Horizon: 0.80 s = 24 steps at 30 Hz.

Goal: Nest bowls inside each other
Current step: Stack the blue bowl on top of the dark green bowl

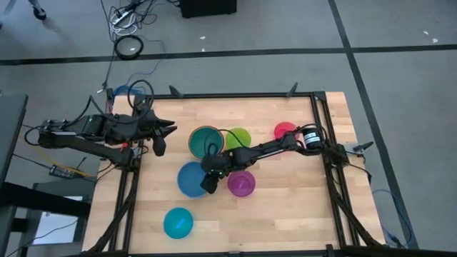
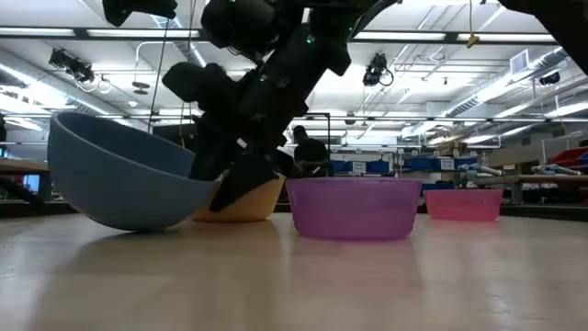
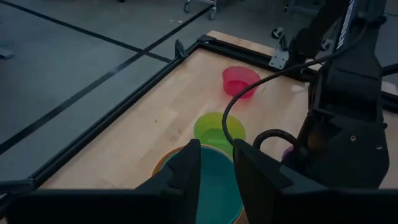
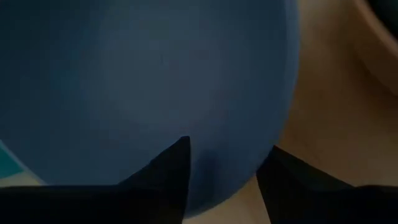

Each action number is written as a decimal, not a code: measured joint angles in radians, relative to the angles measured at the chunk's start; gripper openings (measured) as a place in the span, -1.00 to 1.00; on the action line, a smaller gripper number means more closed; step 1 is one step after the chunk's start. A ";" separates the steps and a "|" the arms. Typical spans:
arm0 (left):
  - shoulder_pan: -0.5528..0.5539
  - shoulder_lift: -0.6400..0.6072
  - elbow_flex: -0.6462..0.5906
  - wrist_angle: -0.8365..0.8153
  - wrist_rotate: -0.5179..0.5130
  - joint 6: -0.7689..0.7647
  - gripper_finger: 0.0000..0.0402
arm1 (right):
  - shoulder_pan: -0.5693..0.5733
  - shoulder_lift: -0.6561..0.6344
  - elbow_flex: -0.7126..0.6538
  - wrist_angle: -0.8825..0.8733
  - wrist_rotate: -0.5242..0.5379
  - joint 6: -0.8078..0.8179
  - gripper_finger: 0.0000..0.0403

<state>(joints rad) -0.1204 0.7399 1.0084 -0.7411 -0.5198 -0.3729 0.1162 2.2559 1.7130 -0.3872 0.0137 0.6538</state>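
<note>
Cyan bowl seen nearest at table's front, blue bowl tilted with its rim between right gripper's closing fingers, purple bowl beside, teal-in-orange bowl, green bowl, pink bowl placed behind, left gripper held open at left.

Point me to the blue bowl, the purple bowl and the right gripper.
blue bowl (image 1: pixel 190 178), high view, on its inner floor.
purple bowl (image 1: pixel 242 184), high view, on its inner floor.
right gripper (image 1: pixel 208 187), high view, between the fingertips at the blue bowl's rim.
</note>
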 joint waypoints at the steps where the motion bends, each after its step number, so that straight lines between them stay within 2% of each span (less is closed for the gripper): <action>1: 0.000 0.000 0.000 -0.001 0.000 0.000 -0.49 | 0.000 0.000 0.000 0.003 0.000 -0.001 -0.25; 4: 0.000 0.000 0.000 -0.003 0.000 0.000 -0.49 | 0.000 -0.003 0.000 0.004 0.001 -0.016 -0.46; 8: 0.000 0.000 0.000 -0.010 0.000 0.000 -0.49 | 0.000 -0.021 0.000 0.012 0.000 -0.068 -0.91; 17: 0.000 0.000 0.000 -0.016 0.000 0.000 -0.49 | -0.030 -0.171 0.002 -0.006 -0.033 -0.160 -0.99; 21: 0.000 0.000 0.000 -0.013 -0.001 0.001 -0.49 | -0.079 -0.249 0.003 -0.030 0.047 -0.224 -1.00; 24: 0.000 0.000 0.000 -0.013 -0.002 0.001 -0.49 | -0.149 -0.261 0.003 -0.035 0.083 -0.256 -1.00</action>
<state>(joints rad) -0.1204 0.7399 1.0084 -0.7536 -0.5220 -0.3720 -0.0329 1.9949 1.7161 -0.4219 0.0970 0.3973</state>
